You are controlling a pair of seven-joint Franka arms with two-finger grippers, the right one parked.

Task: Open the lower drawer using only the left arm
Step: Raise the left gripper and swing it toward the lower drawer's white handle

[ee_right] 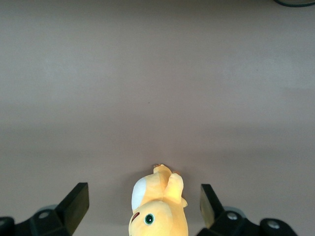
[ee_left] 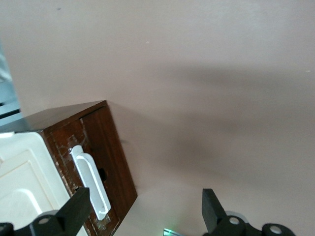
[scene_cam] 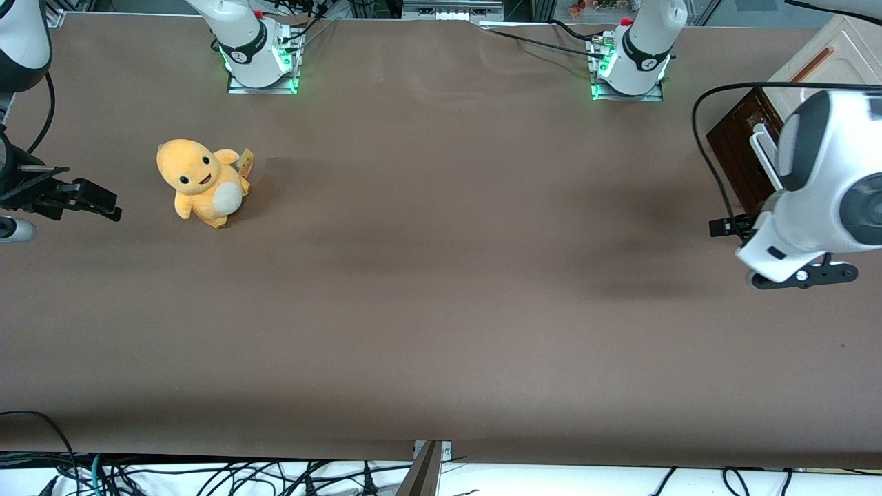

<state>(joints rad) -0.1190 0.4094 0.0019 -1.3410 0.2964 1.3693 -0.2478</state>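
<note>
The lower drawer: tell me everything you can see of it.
The lower drawer has a dark brown wooden front, scuffed pale along its edges, with a long white bar handle fixed across it. It looks shut, flush in its cabinet, under a cream panel. It stands at the working arm's end of the table. Nothing touches it: the left arm's claw hangs open in front of the handle, apart from it.

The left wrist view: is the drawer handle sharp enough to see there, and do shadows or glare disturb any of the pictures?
Left wrist view: the white handle on the lower drawer is clear, and a soft broad shadow crosses the table; the open gripper hangs close to it. Front view: blurred shadows under the left arm, no strong glare.
</note>
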